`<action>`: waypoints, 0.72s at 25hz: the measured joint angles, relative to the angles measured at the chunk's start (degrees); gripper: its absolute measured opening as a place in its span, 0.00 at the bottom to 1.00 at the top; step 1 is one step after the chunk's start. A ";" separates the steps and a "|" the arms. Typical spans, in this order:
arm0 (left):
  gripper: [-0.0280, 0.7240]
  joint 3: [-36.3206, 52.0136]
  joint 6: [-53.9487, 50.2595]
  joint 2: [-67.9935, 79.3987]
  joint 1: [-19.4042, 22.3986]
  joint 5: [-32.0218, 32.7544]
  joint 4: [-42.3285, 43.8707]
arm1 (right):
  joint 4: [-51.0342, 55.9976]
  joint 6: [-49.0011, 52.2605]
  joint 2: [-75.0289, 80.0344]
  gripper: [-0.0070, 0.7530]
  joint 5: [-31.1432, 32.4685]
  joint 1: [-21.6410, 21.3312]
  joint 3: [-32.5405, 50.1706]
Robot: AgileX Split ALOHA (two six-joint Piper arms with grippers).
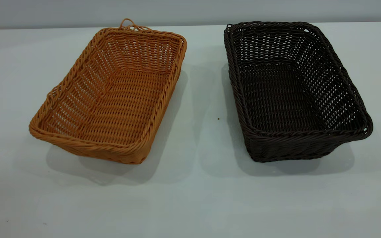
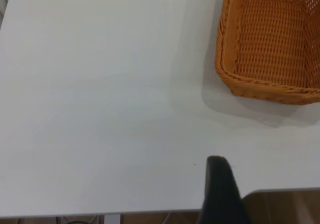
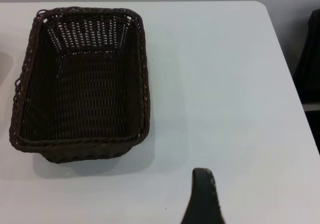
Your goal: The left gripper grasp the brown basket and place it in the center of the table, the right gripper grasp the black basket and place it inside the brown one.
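Note:
The brown basket (image 1: 111,96) stands empty on the left half of the table (image 1: 197,198). The black basket (image 1: 293,89) stands empty on the right half, with a gap of bare tabletop between them. Neither gripper shows in the exterior view. In the left wrist view only a dark tip of my left gripper (image 2: 220,189) shows, over the table's edge and well apart from the brown basket (image 2: 272,43). In the right wrist view only a dark tip of my right gripper (image 3: 202,196) shows, above the tabletop and apart from the black basket (image 3: 82,83).
Bare white tabletop lies in front of both baskets and between them (image 1: 203,99). The table's edge and rounded corner show in the right wrist view (image 3: 270,18), with a dark object (image 3: 310,58) beyond it.

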 joint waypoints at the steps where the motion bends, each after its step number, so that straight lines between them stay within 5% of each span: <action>1: 0.60 0.00 0.00 0.00 0.00 0.00 0.00 | 0.00 0.00 0.00 0.64 0.00 0.00 0.00; 10: 0.60 -1.82 -2.46 6.73 0.00 -2.15 0.65 | 2.01 -0.69 8.58 0.69 -3.03 0.00 -1.75; 18: 0.72 -10.66 2.43 35.67 0.00 -19.50 -1.40 | 16.65 -8.82 33.80 0.78 -12.09 0.00 -2.33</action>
